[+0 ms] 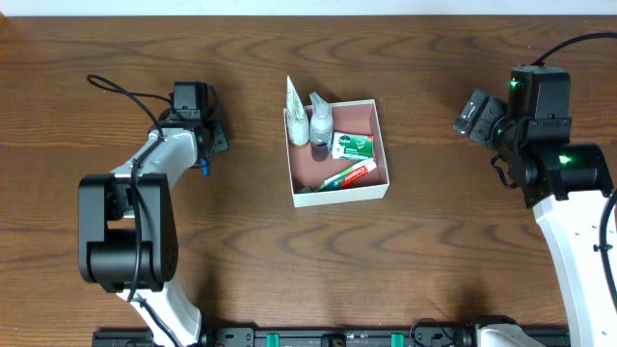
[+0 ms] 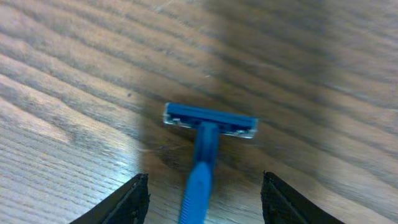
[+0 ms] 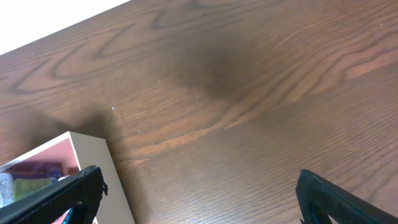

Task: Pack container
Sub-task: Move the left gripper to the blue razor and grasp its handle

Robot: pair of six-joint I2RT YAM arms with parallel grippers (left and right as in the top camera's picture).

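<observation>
Left gripper (image 2: 204, 186) jaws apart astride blue razor (image 2: 204, 155), lower centre: light, slippery, so pinch its handle. Right gripper (image 3: 199, 180) gapes.

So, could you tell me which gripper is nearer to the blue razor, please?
Left. The left gripper hangs right over the blue razor, its handle between the open jaws. The right gripper is far off across the table, beyond the container.

The table (image 1: 96, 58) is seen from straight above. A razor (image 2: 208, 124) is viewed closely from the left wrist. The box (image 3: 115, 180) is shared by right-wrist and overhead views.
</observation>
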